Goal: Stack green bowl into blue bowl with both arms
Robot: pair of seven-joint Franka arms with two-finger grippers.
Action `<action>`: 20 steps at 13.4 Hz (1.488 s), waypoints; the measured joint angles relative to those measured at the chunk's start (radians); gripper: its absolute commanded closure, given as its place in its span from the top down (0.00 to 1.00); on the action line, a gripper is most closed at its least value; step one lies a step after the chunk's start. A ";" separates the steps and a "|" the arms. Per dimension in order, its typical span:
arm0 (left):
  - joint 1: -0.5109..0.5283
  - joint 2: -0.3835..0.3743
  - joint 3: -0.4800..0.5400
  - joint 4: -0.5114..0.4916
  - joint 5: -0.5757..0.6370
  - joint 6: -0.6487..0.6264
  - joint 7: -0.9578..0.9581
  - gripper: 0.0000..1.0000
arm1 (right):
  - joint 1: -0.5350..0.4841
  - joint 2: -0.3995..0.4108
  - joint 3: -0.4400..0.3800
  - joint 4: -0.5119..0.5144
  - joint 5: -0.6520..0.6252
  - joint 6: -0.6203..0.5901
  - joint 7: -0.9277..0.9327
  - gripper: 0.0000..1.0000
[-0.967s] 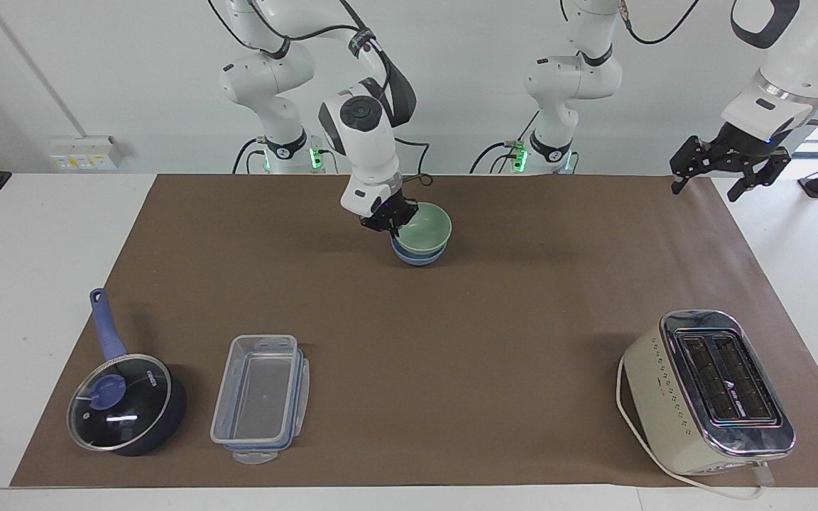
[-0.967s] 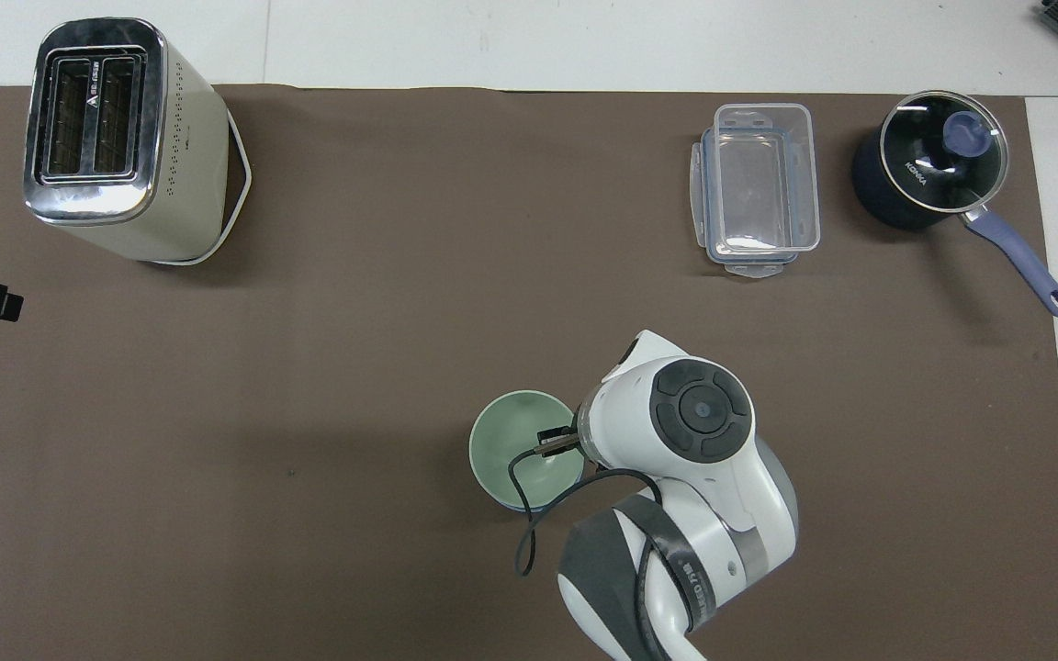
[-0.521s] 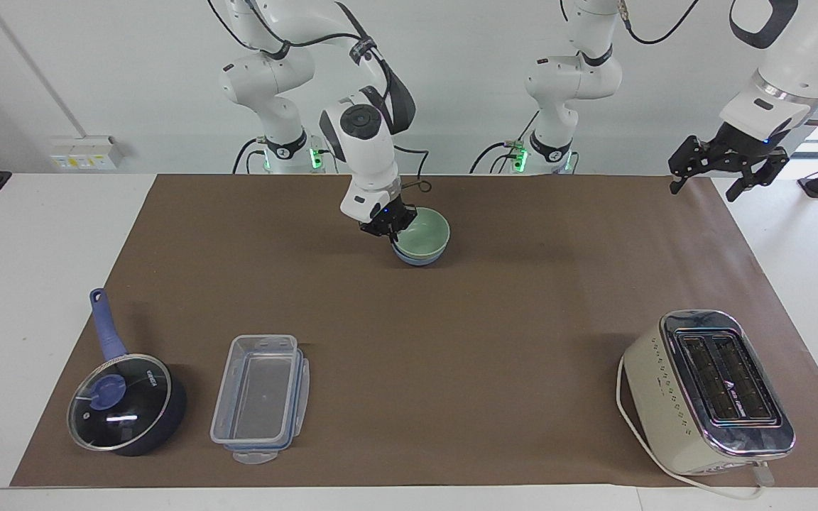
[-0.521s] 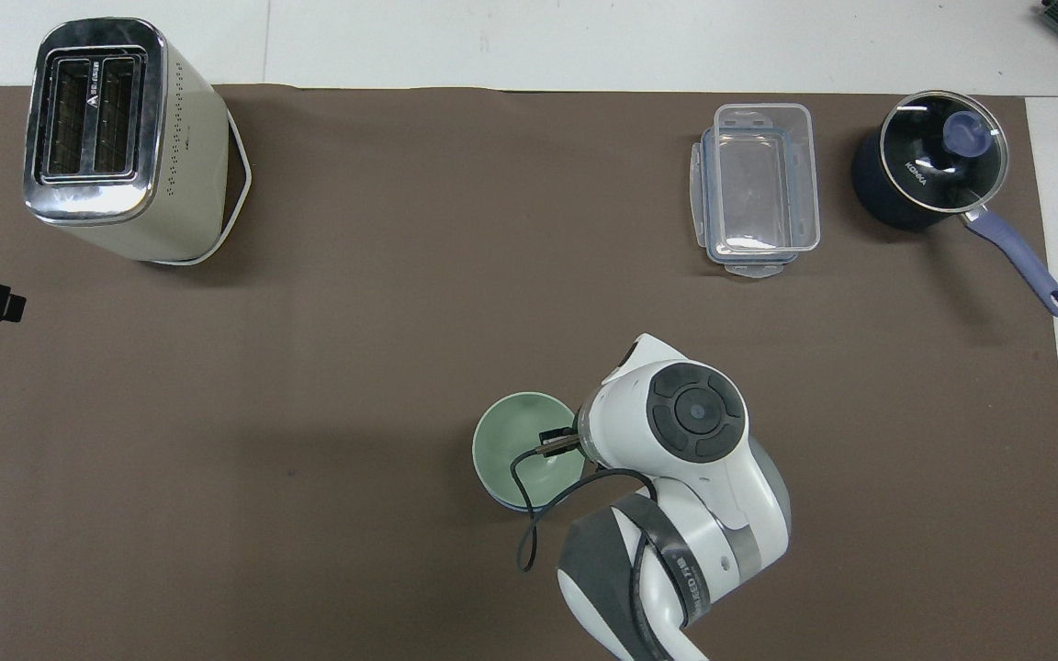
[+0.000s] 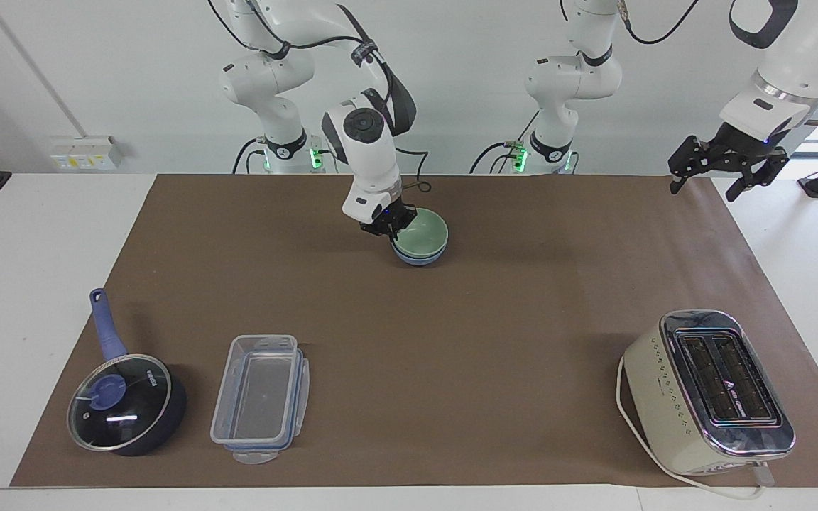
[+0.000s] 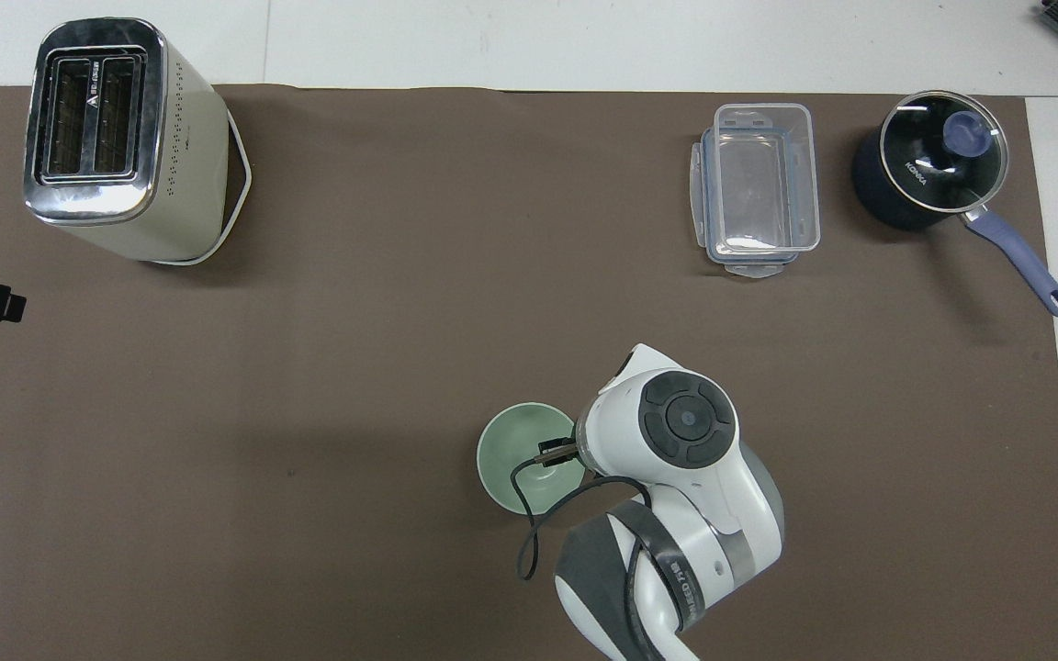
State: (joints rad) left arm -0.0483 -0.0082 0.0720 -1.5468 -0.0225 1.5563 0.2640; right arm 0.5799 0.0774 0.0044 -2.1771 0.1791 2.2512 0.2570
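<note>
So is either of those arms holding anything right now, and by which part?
The right gripper is at the green bowl's rim, but whether it grips it cannot be told. The left gripper holds nothing.

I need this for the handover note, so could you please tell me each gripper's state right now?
Left gripper: open, holding nothing, raised at its own end of the table.
Right gripper: at the green bowl's rim; grip cannot be told.

Toaster (image 5: 709, 392) at the left arm's end; clear container (image 5: 260, 398) beside lidded saucepan (image 5: 125, 401) (glass lid on).
</note>
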 measured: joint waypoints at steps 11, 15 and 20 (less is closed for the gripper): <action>0.000 0.000 0.000 0.000 0.000 0.000 0.000 1.00 | -0.078 -0.022 -0.017 0.229 -0.027 -0.198 0.002 1.00; 0.000 0.000 0.000 0.000 0.000 0.000 0.000 1.00 | -0.189 -0.052 -0.020 0.330 -0.046 -0.361 0.002 1.00; 0.000 0.000 -0.003 0.000 0.000 0.000 0.000 1.00 | -0.368 -0.155 -0.026 0.376 -0.099 -0.495 -0.028 1.00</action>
State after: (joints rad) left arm -0.0479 -0.0082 0.0695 -1.5468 -0.0225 1.5560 0.2644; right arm 0.2115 -0.0773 -0.0213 -1.8011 0.0798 1.7564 0.2286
